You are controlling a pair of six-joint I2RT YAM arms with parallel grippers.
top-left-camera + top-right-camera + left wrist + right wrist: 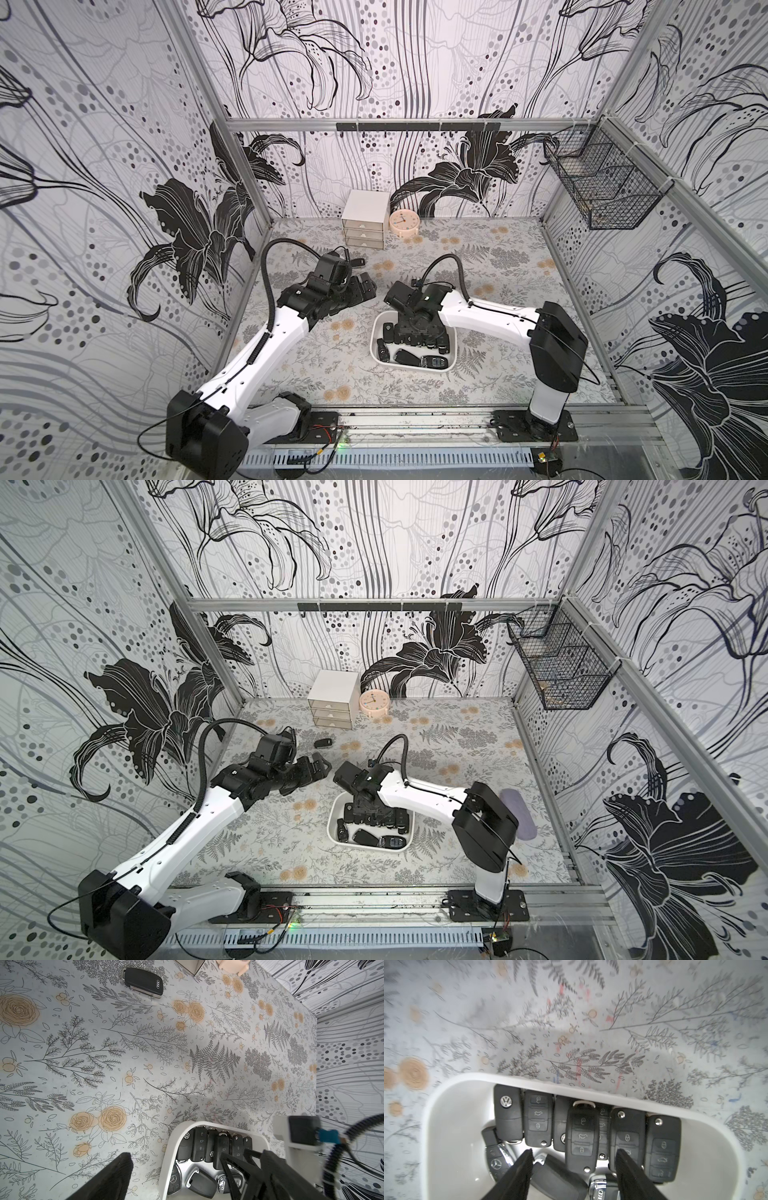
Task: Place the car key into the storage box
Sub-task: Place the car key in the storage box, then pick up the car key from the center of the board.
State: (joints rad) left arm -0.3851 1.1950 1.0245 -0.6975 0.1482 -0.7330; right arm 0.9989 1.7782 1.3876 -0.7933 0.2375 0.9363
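Hovering over the storage box (571, 1087), your R fingers (629, 1167) stand parted, gripping nothing, so the car key (581, 1136) lies loose atop the fobs (537, 1118) inside, while L fingers (116, 1176) hang wide open, empty, over the counter (145, 1053).

Left arm (274, 353): white shells, big black boxy joints. Right arm (457, 318): same white and black. Black ribbed hose (267, 282) at each wrist. Thin black wires (503, 312) along white parts. Flat black base plates (505, 424), small screws (570, 424). Right gripper (574, 1152) fingers black, thin, pointed.
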